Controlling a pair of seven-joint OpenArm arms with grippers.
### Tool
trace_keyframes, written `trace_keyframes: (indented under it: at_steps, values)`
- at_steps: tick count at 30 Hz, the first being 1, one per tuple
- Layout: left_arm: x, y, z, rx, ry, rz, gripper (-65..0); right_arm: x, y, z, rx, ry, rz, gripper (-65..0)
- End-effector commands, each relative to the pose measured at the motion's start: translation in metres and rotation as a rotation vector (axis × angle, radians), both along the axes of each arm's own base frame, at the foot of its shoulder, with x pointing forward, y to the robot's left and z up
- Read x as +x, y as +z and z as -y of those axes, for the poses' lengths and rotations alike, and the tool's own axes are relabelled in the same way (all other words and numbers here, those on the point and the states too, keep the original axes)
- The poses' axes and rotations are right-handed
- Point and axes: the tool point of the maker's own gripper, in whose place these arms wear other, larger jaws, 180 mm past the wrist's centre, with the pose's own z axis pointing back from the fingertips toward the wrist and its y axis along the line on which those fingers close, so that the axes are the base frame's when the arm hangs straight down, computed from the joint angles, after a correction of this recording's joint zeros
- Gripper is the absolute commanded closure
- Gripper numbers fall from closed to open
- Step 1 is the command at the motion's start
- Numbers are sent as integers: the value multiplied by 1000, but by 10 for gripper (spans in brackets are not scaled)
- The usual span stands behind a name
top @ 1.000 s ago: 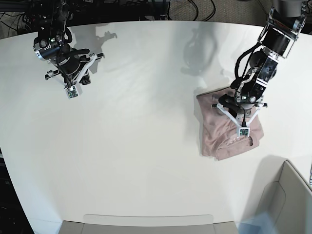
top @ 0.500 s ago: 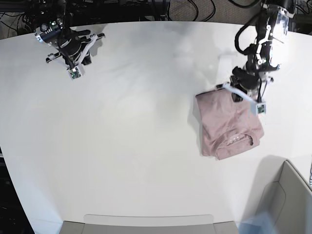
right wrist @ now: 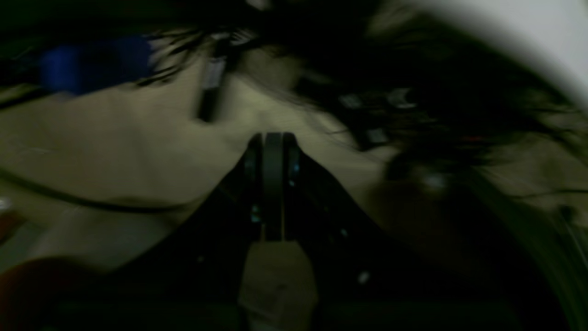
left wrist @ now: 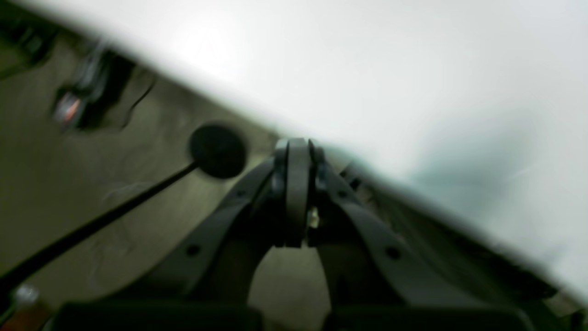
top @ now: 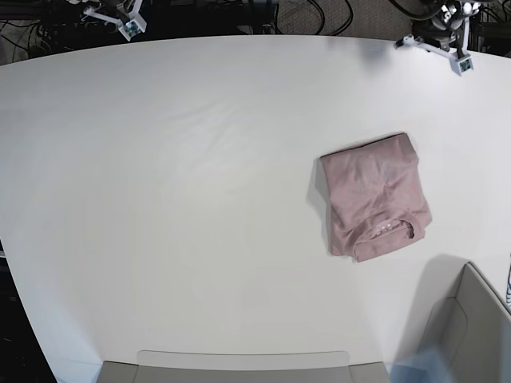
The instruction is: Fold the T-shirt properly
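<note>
The T-shirt (top: 374, 195) lies folded into a compact dusty-pink rectangle on the right half of the white table (top: 200, 199), collar toward the near edge. Nothing touches it. My left gripper (top: 444, 36) is at the table's far right edge, well away from the shirt. In the blurred left wrist view, the left gripper (left wrist: 297, 149) is shut and empty over the table edge. My right gripper (top: 120, 16) is at the far left corner. The right wrist view shows the right gripper (right wrist: 271, 140) shut on nothing, with dark floor and cables beyond.
A grey bin (top: 471, 327) stands at the near right corner. A flat grey tray (top: 239, 367) runs along the near edge. Cables and dark equipment lie behind the table's far edge.
Both arms have pulled back to the table's far edge. The left gripper rose off the T-shirt, which stays folded where it lay.
</note>
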Motion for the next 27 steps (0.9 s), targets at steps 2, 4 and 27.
trace_keyframes:
  at_steps: [2,4,27]
  values:
    - [-22,-5,10,-26,-6,-55,0,-11,5,5,2,23,-26,0]
    - [-42,-21,24,-66,-9,-122,0,-13,5,4,14,24,-36,0]
    - [-168,-176,10,105,-132,-615,0,-114,-140,37,-61,322,-430,0]
